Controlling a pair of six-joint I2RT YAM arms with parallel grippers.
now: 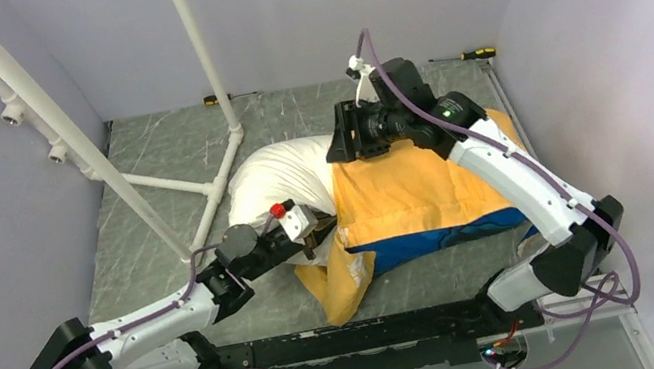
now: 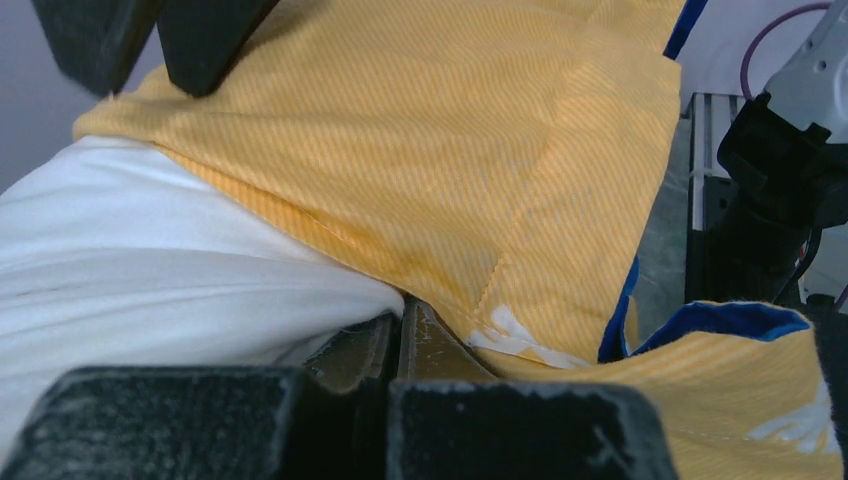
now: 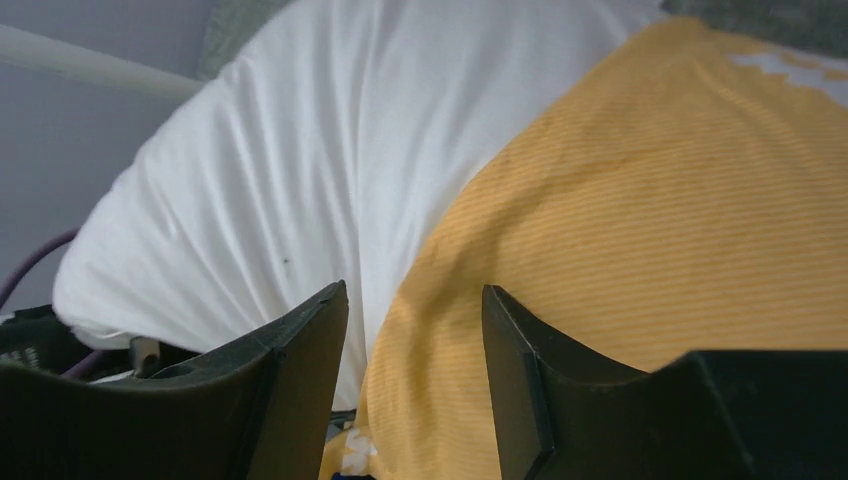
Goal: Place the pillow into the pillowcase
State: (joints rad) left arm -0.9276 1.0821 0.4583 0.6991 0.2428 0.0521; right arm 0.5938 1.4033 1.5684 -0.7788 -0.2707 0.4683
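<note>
Top external, pillow (image 1: 276, 178) axis L-R, left end out of pillowcase (image 1: 416, 194)

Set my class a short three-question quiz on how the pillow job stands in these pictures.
1. True or false: the pillow lies wholly inside the pillowcase.
2. Which side of the pillowcase faces up? A blue, B yellow-orange, C white.
3. Fill in: the ___ gripper has its jaws apart.
Key: 1 false, one end of the pillow sticks out; 2 B; 3 right gripper.
</note>
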